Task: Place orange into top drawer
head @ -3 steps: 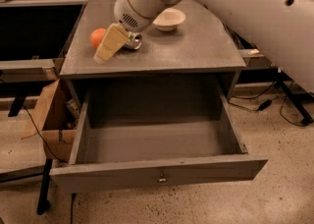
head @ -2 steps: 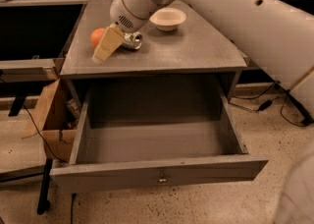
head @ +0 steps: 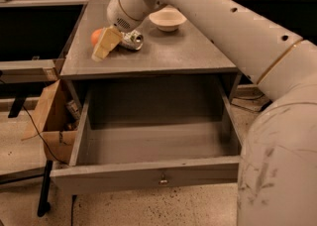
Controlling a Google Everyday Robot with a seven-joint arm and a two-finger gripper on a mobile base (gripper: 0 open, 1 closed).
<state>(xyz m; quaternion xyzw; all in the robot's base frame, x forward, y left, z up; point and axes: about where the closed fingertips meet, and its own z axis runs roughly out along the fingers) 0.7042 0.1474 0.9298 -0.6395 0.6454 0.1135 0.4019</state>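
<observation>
Shifted a touch leftward over the last 1 second, by the look of the gripper (head: 106, 45), now covering more of the orange (head: 95, 36). Looms larger too at the right edge, going by the arm (head: 223, 27). Reads as closing in for the grasp, with no lift begun yet. Cannot tell whether the fingers are spread or pressed together around the fruit.

From the left: beside the cabinet, a cardboard box (head: 49, 116). On the left part of the cabinet top (head: 188, 54), the orange, partly hidden behind the gripper. Just right of that, a crushed silver can (head: 131, 40), lying on its side. Further back, 1 pale bowl (head: 167, 19). Below, pulled well out, the top drawer (head: 124, 175), with a small knob (head: 162, 180) mid-front. Still to do, most likely: grip, lift, carry forward and lower into the drawer.

No brand, label or writing legible anywhere, not even on the can.
</observation>
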